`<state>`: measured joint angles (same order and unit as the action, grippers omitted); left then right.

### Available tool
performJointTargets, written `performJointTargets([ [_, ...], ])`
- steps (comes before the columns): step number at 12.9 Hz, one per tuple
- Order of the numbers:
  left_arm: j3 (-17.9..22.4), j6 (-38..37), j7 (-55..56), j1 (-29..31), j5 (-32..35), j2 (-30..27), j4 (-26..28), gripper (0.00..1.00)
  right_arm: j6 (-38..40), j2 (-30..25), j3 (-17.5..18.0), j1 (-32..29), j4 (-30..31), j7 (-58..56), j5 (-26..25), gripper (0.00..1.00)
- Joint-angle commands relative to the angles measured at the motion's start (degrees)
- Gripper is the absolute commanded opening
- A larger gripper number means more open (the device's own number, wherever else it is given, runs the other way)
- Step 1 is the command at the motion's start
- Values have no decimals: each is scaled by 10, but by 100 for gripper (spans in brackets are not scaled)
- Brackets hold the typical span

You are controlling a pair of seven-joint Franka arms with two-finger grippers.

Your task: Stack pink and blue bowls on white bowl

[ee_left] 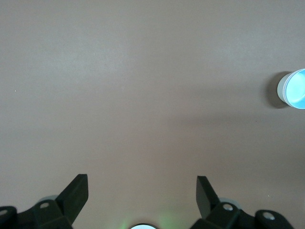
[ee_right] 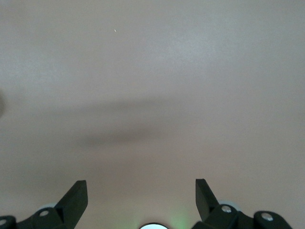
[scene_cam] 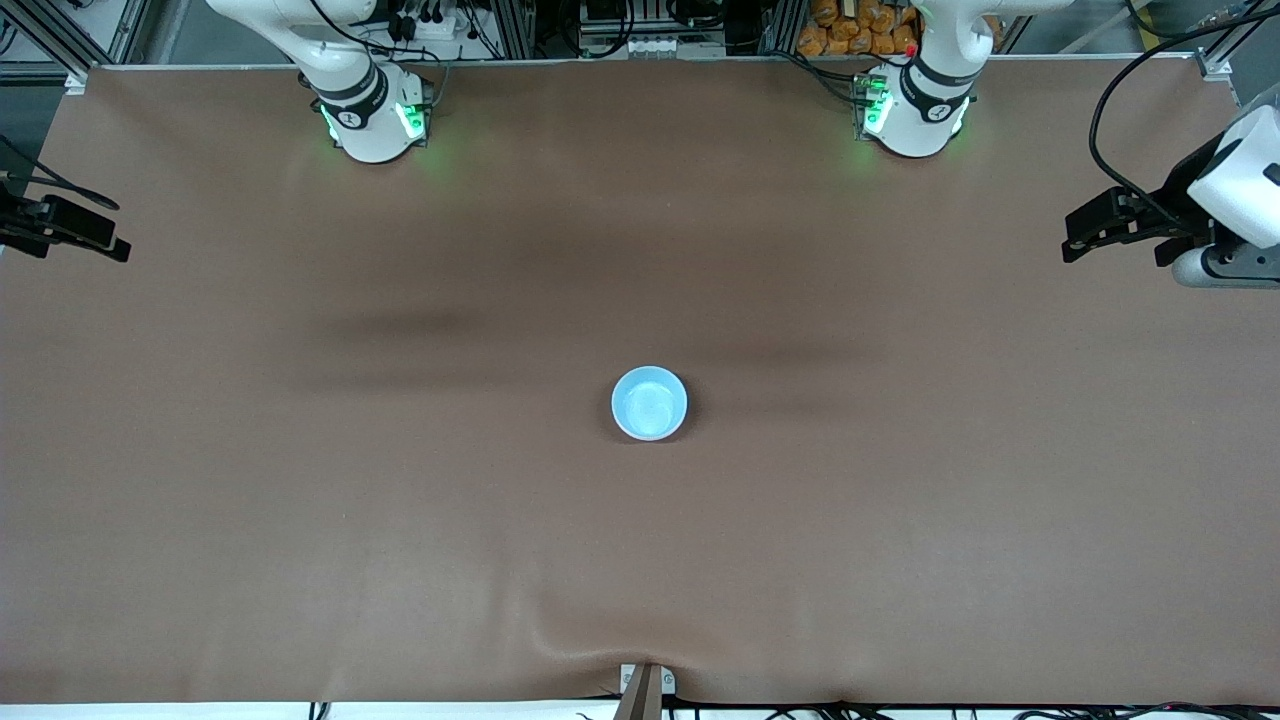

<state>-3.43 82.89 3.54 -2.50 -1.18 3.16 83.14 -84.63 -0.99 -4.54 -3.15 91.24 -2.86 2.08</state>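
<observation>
The light blue bowl (scene_cam: 649,403) stands upright near the middle of the brown table. It also shows in the left wrist view (ee_left: 294,89), where the wall under its blue rim looks whitish. The pink bowl and the white bowl do not show as separate things, and I cannot tell whether they sit under the blue one. My left gripper (scene_cam: 1078,235) is open and empty, over the left arm's end of the table; its jaws stand wide apart in the left wrist view (ee_left: 143,191). My right gripper (scene_cam: 112,235) is open and empty over the right arm's end (ee_right: 141,191).
The brown table cover (scene_cam: 400,500) has a wrinkle at the edge nearest the camera, by a small bracket (scene_cam: 645,685). The two arm bases (scene_cam: 372,115) (scene_cam: 915,110) stand along the edge farthest from the camera. Both arms wait.
</observation>
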Motion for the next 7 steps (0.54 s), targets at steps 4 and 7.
performJointTargets([
  [4, -3, 1, 4, 3, -9, 4, -5, 100, 8, 3, 5, -3, -12, 8, -16, 100],
  [7, -3, 1, 4, 3, -9, 4, -6, 100, 9, 3, 5, -2, -12, 8, -15, 100],
])
